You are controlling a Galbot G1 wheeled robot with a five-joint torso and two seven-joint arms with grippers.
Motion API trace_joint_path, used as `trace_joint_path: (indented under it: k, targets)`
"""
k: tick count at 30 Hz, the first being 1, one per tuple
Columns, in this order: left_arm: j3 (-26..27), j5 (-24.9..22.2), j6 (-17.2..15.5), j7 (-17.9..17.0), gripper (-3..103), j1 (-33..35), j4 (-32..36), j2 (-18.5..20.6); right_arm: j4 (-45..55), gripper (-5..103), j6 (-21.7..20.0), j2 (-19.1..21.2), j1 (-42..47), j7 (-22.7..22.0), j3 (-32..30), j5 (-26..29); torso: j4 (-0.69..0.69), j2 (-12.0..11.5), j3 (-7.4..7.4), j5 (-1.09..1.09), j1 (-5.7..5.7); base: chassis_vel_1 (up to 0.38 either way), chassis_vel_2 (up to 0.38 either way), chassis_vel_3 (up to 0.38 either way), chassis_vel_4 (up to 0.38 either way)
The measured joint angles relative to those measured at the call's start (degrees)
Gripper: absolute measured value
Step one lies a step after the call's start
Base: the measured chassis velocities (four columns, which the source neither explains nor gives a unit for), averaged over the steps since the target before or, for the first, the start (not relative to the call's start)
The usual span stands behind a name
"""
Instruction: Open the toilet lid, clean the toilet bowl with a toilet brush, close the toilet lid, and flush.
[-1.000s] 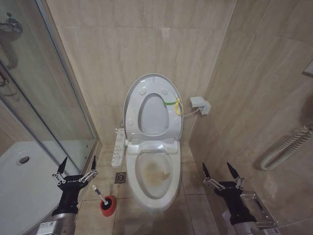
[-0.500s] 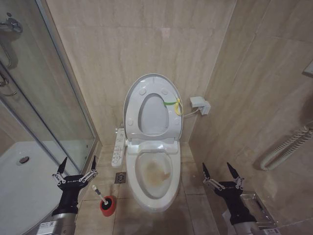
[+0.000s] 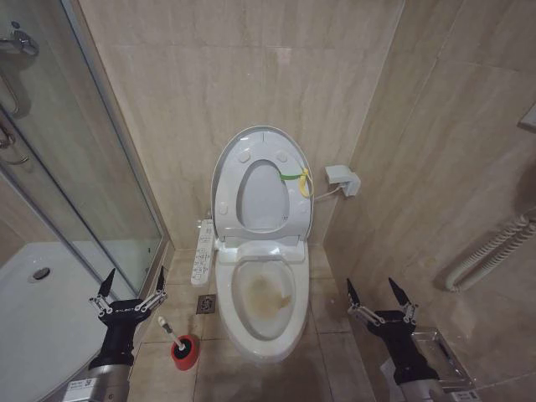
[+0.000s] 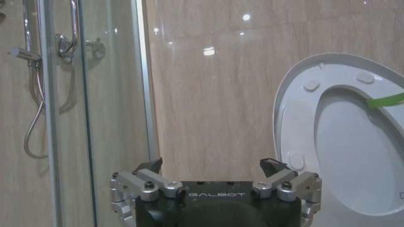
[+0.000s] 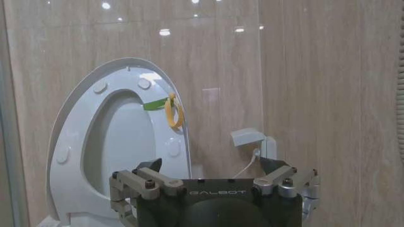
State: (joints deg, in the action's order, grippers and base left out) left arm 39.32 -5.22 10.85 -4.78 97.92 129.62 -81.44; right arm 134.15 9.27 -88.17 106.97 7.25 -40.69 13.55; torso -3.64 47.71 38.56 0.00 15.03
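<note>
The toilet lid (image 3: 262,193) stands raised against the back wall, the seat ring up with it and a yellow-green strap (image 3: 293,177) at its edge. Below it the toilet bowl (image 3: 264,301) lies open, stained brownish-yellow inside. The toilet brush (image 3: 172,333) leans in a red holder (image 3: 185,353) on the floor left of the bowl. My left gripper (image 3: 134,278) hangs open just left of the brush, holding nothing. My right gripper (image 3: 371,286) is open and idle right of the bowl. Beyond the left gripper (image 4: 211,165) and the right gripper (image 5: 215,163) the wrist views show the lid (image 4: 353,156) (image 5: 123,142).
A glass shower enclosure (image 3: 92,167) and its white tray (image 3: 33,310) stand close on the left. A control panel (image 3: 203,251) flanks the bowl, with a floor drain (image 3: 207,304) near it. A wall box (image 3: 342,177) and a coiled hose (image 3: 494,251) are on the right.
</note>
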Motion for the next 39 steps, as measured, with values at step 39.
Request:
trace_joint_path:
  k: [39]
  targets:
    - [0.0,0.0,0.0,0.0,100,0.0,0.0,0.0,0.0,100,0.0,0.0,0.0,0.0,0.0,0.0,0.0,0.0,0.0,0.0,0.0,0.0,0.0,0.0,0.0]
